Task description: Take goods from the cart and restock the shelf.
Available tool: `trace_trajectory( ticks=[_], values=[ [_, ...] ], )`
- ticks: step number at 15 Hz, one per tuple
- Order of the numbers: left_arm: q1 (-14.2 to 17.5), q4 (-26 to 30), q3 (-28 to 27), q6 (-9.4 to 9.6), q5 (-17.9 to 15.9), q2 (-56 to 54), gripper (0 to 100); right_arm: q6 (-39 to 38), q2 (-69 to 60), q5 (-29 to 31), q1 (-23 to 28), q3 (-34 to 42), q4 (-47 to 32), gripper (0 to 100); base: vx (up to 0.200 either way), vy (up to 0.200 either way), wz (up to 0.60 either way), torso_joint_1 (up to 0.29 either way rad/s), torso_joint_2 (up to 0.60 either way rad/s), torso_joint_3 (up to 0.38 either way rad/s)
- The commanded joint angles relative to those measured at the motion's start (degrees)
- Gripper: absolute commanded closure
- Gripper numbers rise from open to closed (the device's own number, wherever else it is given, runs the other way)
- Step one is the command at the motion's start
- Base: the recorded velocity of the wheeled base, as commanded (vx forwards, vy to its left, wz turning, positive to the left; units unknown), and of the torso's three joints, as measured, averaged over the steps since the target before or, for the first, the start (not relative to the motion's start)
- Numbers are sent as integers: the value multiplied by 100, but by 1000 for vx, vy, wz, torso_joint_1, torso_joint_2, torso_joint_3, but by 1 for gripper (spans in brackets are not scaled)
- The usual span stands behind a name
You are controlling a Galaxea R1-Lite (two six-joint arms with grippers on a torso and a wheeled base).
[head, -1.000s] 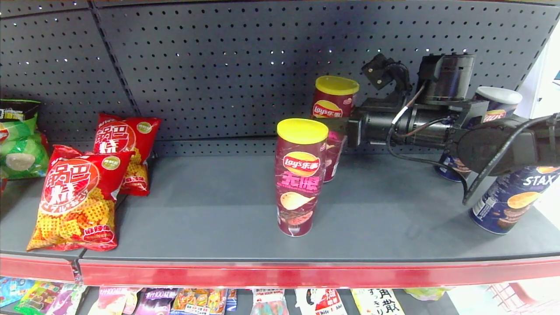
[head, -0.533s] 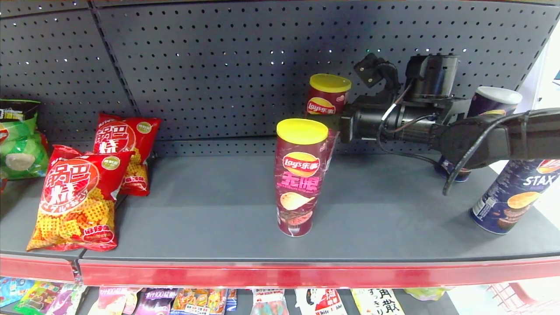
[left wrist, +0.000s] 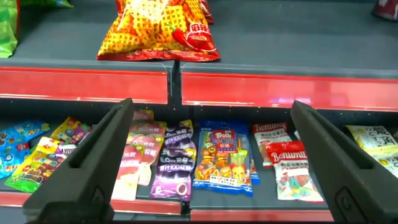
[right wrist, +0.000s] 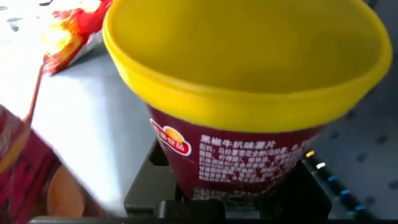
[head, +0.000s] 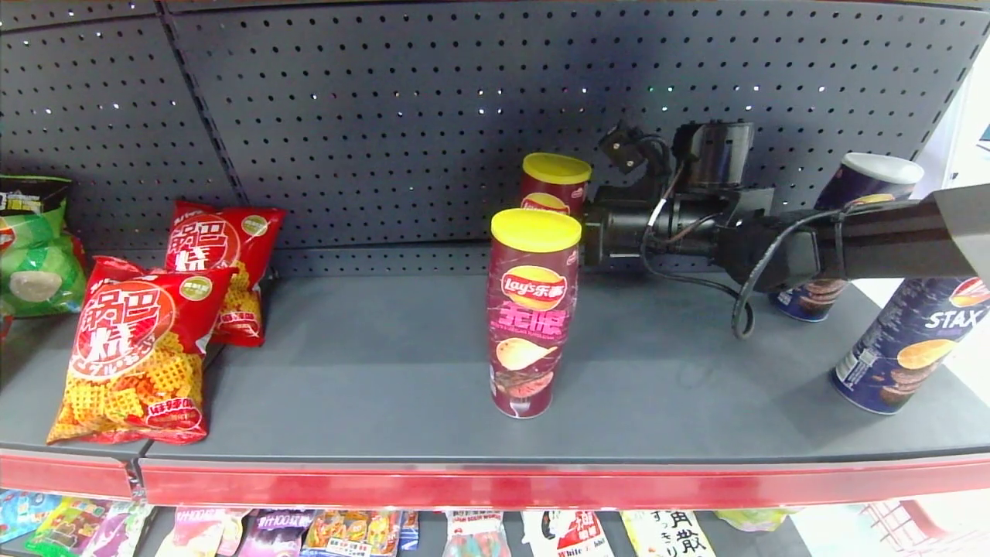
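Head view
- Held can [head: 554, 184]: maroon tube with a flat yellow lid and a yellow-and-red oval badge under the rim. It stands upright at the back of the shelf [head: 371, 371], close to the pegboard [head: 387, 116]. Its lower half is hidden, so I cannot tell whether it rests on the board.
- Right claw [head: 582, 232]: comes in from 3 o'clock and is clamped on the held can's side.
- Front can [head: 532, 309]: same maroon tube and yellow lid, upright at mid-shelf. The held can is at its 1 o'clock, just behind.
- Blue cans [head: 901, 340]: two tubes at 3 o'clock, the rear one white-lidded.
- Red bags [head: 139, 348]: two crisp bags at 9 o'clock, leaning one on the other.

Left wrist view
- Left claw [left wrist: 208, 162]: fingers [left wrist: 93, 168] spread wide, holding nothing.
- Sweet packets [left wrist: 217, 158]: a row on the lower shelf, seen between the fingers, below the red shelf edge [left wrist: 261, 90].

Right wrist view
- Held can [right wrist: 249, 93]: the broad yellow lid overhangs a maroon wall with small white print and a red-and-yellow badge.
- Right claw [right wrist: 236, 190]: dark fingers [right wrist: 152, 183] press the wall on both sides.
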State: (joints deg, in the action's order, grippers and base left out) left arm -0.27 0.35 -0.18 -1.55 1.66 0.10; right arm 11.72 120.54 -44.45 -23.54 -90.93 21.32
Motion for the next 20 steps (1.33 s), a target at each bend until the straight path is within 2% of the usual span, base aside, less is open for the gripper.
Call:
trace_trajectory(
  ticks=[1, 6, 9, 15, 20],
  values=[
    [0, 0, 1, -3, 1, -1, 0, 33, 75, -152, 25, -13, -84, 100, 0, 0, 0, 0, 0, 0],
    [0, 0, 1, -3, 1, -1, 0, 41, -48, -407, 25, -21, -163, 100, 0, 0, 0, 0, 0, 0],
    [0, 0, 1, -3, 1, -1, 0, 138, -259, -600, -10, -56, -770, 100, 0, 0, 0, 0, 0, 0],
    [0, 0, 1, -3, 1, -1, 0, 287, 57, -486, -221, -522, -796, 100, 0, 0, 0, 0, 0, 0],
    [0, 0, 1, -3, 1, -1, 0, 411, 242, -477, -309, -487, -796, 100, 0, 0, 0, 0, 0, 0]
  ],
)
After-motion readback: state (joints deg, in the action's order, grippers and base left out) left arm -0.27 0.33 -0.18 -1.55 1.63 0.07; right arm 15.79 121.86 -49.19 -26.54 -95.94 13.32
